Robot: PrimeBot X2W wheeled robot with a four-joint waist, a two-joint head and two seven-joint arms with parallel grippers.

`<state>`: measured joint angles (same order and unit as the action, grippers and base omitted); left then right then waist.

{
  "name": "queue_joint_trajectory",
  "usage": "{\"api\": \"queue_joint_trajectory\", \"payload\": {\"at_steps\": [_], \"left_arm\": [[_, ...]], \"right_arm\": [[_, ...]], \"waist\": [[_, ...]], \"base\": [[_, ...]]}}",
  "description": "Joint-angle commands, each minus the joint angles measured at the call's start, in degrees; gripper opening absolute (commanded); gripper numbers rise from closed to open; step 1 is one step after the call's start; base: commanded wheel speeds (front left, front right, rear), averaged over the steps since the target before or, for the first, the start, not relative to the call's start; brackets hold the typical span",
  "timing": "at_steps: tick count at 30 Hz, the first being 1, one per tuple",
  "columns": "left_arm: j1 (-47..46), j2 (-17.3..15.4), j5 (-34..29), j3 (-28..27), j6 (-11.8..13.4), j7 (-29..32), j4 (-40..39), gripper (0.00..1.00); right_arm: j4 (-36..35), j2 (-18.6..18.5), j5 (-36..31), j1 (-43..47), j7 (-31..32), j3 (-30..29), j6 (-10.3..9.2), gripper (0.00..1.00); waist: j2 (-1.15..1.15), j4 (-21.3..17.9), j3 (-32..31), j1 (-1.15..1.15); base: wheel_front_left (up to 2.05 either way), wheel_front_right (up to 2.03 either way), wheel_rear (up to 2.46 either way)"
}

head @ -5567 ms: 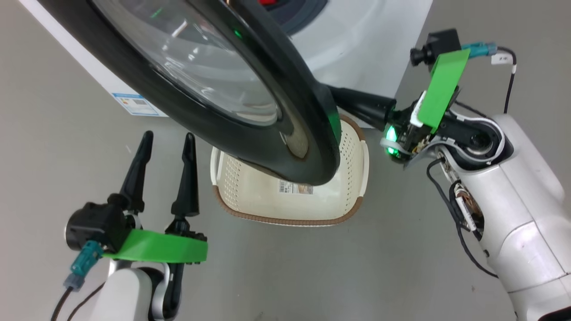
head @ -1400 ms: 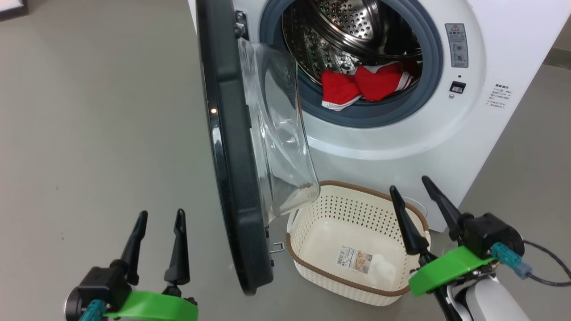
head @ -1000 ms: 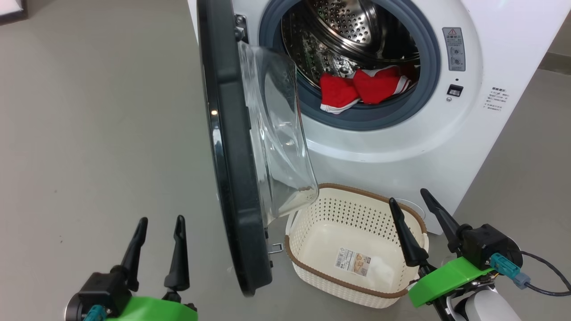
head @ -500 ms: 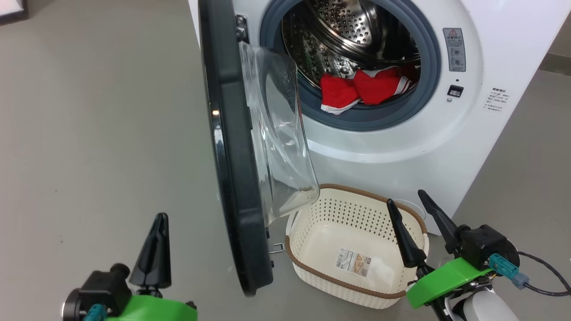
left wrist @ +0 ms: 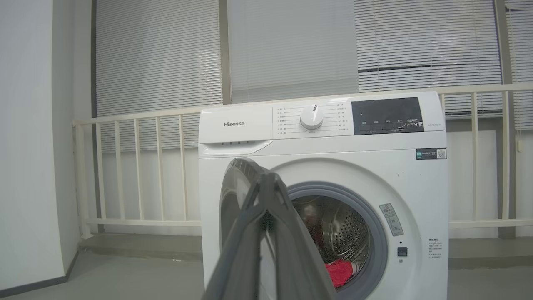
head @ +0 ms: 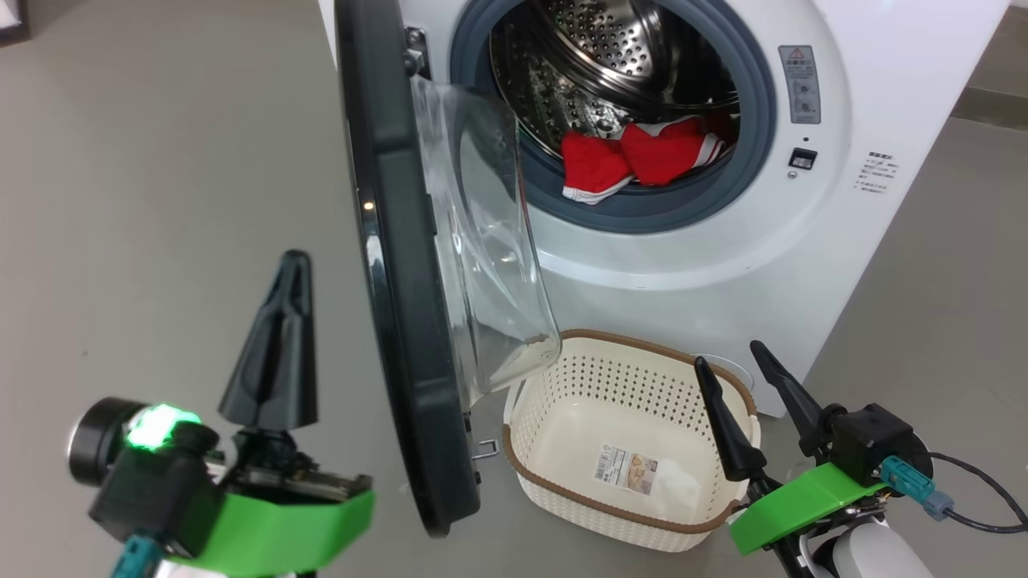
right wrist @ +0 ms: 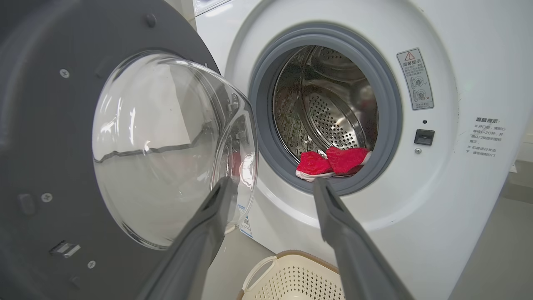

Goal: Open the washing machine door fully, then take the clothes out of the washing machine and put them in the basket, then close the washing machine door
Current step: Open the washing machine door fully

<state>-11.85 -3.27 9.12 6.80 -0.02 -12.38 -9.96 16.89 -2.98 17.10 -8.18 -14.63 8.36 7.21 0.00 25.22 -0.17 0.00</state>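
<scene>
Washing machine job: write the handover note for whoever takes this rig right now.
Left gripper: shut, empty.
Right gripper: open, empty, near the basket's right end.
Large round black-rimmed glass door: swung out roughly square to the big white front-loading washing machine.
Soft red clothes with white trim: at the steel drum's mouth.
Small cream perforated plastic basket: on the floor before the machine, empty.
Done: door opened, perhaps not fully.
Left: move clothes to basket, close door.

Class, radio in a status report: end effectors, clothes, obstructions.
Left end effector shut, empty. Right end effector open, beside basket. Clothes in drum. Door stands between left end effector and drum.
</scene>
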Motion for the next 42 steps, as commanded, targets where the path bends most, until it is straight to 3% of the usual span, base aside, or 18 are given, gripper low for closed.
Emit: {"api": "queue_joint_trajectory", "payload": {"at_steps": [1,11,23,42], "left_arm": [[-2.5,-1.1,-1.0,-0.7,-0.3,0.9,-3.5,0.00],[-1.7,-0.5,-1.1,8.1,-2.3,7.4,-10.8,0.00],[0.2,-0.1,3.7,13.4,-3.1,12.0,-1.7,0.00],[2.3,-2.6,4.7,10.0,0.3,12.6,9.1,0.00]], "right_arm": [[-1.8,0.1,0.0,-1.2,-0.4,1.3,0.28,1.00],[-2.2,0.1,-0.9,-1.8,-0.4,0.6,0.28,1.00],[-2.4,0.1,-1.8,-2.8,-0.4,0.1,0.28,1.00],[-1.2,0.1,-1.9,-2.7,-0.4,0.6,0.28,1.00]], "waist": [[0.00,-0.5,-0.1,0.00],[0.00,-2.4,1.3,0.00],[0.00,-3.2,3.5,0.00],[0.00,-1.7,3.7,0.00]], "base": [[0.00,0.00,0.00],[0.00,0.00,0.00],[0.00,0.00,0.00],[0.00,0.00,0.00]]}}
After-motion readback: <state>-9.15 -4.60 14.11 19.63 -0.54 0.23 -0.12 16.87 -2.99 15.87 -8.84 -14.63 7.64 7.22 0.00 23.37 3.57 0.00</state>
